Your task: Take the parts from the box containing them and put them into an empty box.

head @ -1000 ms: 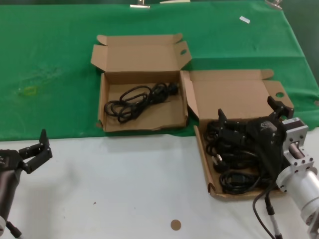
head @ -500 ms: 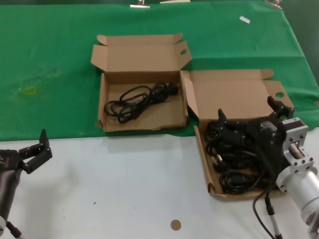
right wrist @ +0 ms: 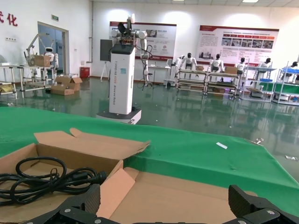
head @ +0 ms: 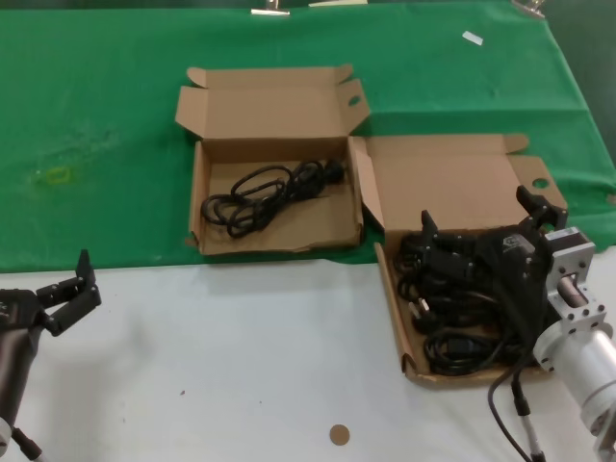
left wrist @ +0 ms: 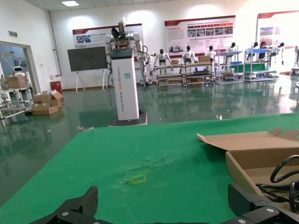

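We look down on a work surface that is white near us and covered by green cloth (head: 115, 106) farther away. Two shallow brown cardboard mailer boxes sit open, lids folded back. The right-hand box (head: 393, 289), nearer to us, holds a heap of black power cords in looped bundles (head: 452, 308) with chunky moulded plugs; they fill most of its tray, though our right arm hides part of the pile. The left-hand box (head: 202, 207), farther back on the cloth and just beside the first, is not bare: one looped black cord bundle (head: 265, 192) lies across its floor, its plug end toward the far right corner. Our right gripper (head: 481, 217) hovers over the full box with its two black fingers spread wide apart, clamping nothing, and we cannot tell whether it touches the cords beneath. Our left gripper (head: 72, 289) waits at the near left over the white surface, well apart from both boxes, fingers also spread. We judge the cords to be light, limp and springy, prone to sag, unwind or snag on neighbouring loops when lifted. The best hold is probably across the middle of a single bundle where several strands run together, or on a stiff plug body, so one bundle comes free without dragging others out.
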Controlling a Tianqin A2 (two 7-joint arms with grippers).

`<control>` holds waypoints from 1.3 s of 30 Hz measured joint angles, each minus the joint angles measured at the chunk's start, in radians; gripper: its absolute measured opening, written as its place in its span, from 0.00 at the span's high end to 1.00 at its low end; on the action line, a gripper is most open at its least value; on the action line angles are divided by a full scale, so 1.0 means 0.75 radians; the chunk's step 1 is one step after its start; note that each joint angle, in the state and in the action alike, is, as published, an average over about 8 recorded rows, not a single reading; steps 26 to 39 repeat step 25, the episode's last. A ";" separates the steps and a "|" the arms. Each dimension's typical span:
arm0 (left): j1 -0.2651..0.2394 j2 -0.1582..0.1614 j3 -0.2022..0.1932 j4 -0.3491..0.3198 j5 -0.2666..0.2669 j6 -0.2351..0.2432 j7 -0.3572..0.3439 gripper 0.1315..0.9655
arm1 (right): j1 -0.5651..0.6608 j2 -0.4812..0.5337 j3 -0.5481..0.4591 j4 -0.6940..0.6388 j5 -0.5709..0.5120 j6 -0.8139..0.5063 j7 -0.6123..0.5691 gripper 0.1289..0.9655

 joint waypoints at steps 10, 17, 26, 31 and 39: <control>0.000 0.000 0.000 0.000 0.000 0.000 0.000 0.00 | 0.000 0.000 0.000 0.000 0.000 0.000 0.000 0.00; 0.000 0.000 0.000 0.000 0.000 0.000 0.000 0.00 | 0.000 0.000 0.000 0.000 0.000 0.000 0.000 0.00; 0.000 0.000 0.000 0.000 0.000 0.000 0.000 0.00 | 0.000 0.000 0.000 0.000 0.000 0.000 0.000 0.00; 0.000 0.000 0.000 0.000 0.000 0.000 0.000 0.00 | 0.000 0.000 0.000 0.000 0.000 0.000 0.000 0.00; 0.000 0.000 0.000 0.000 0.000 0.000 0.000 0.00 | 0.000 0.000 0.000 0.000 0.000 0.000 0.000 0.00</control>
